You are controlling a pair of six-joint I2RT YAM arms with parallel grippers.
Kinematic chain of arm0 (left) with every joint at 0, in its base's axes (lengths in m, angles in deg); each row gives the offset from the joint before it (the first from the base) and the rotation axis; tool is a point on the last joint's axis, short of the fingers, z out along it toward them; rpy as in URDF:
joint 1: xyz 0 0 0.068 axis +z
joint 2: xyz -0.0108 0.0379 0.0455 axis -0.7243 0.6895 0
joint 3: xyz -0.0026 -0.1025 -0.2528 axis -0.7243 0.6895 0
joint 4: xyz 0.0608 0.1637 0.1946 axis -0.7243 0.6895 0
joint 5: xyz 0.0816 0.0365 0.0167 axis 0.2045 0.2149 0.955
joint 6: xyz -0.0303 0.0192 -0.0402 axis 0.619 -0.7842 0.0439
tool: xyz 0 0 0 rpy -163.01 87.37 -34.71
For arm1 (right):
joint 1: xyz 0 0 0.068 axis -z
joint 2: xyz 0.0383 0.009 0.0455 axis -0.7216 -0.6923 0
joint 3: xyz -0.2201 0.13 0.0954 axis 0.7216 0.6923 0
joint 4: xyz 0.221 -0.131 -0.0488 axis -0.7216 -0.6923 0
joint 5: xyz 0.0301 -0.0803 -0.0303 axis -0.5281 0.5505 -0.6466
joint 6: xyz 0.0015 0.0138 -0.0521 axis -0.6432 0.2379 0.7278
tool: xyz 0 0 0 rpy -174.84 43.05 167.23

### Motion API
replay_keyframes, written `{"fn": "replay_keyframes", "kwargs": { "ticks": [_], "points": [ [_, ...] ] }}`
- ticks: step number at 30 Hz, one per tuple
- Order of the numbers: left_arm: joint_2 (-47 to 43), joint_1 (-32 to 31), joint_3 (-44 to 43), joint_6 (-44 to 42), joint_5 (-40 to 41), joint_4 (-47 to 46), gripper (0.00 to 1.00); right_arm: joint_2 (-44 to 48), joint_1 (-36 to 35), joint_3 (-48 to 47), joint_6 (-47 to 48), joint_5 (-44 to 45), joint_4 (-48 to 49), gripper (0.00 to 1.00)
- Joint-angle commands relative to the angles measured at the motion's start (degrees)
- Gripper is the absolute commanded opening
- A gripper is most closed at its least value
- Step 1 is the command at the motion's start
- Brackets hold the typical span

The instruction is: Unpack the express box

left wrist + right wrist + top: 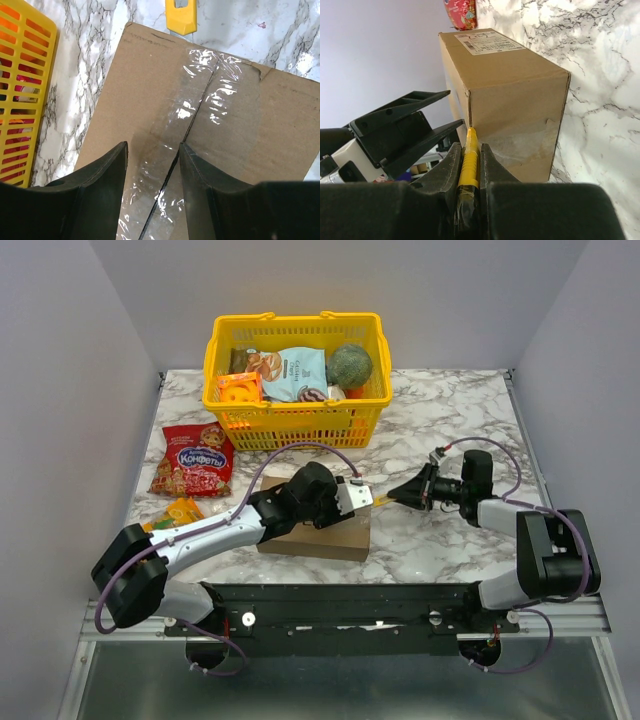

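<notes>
Right gripper [470, 150] pinches a yellow utility knife [468, 165], apparently to slit the express box [515, 90] from 3 o'clock, while the half-open left gripper [152, 150] seemingly steadies it from above its middle.

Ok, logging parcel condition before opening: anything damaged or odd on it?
The clear tape over the top seam of the plain brown cardboard box is wrinkled and puckered rather than flat. No crushed corners show.

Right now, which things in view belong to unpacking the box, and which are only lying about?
For the job: express box, its taped seam, yellow cutter in the shut right gripper, open left gripper above the box.
Lying about: yellow basket with goods, red sweets bag, orange packet.
</notes>
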Motion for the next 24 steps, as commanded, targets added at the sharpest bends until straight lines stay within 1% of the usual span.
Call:
{"fn": "replay_keyframes", "kwargs": {
  "ticks": [1, 5, 8, 10, 13, 18, 24],
  "points": [
    [1.36, -0.29, -0.01, 1.00, 3.28, -1.49, 0.54, 3.05, -0.51, -2.15, 8.29, 0.56, -14.79, 0.00],
    [1.45, -0.29, 0.26, 1.27, 3.72, -2.72, 0.53, 3.24, -0.59, -3.12, 9.80, 0.56, -18.05, 0.00],
    [0.84, -0.37, 0.26, 0.13, 2.94, -2.46, 0.53, 2.01, -0.51, -3.48, 9.89, 0.29, -15.26, 0.01],
    [0.40, -0.38, 0.26, -1.45, -0.48, -1.76, 0.53, 0.34, -0.86, -4.09, 9.37, 0.82, -13.23, 0.00],
    [-0.66, -0.38, 1.05, -3.82, -3.12, -1.06, 0.53, -3.26, -1.74, -6.97, 7.87, 0.30, -10.06, 0.00],
    [1.18, -0.46, -0.18, -4.79, -1.99, -0.88, 0.53, -4.15, -4.19, -9.98, 6.20, 0.20, -9.35, 0.00],
    [4.70, -0.46, -2.29, -4.97, -0.41, -3.43, 0.52, -4.41, -5.17, -10.16, 6.90, -0.06, -10.14, 0.00]
  ]
}}
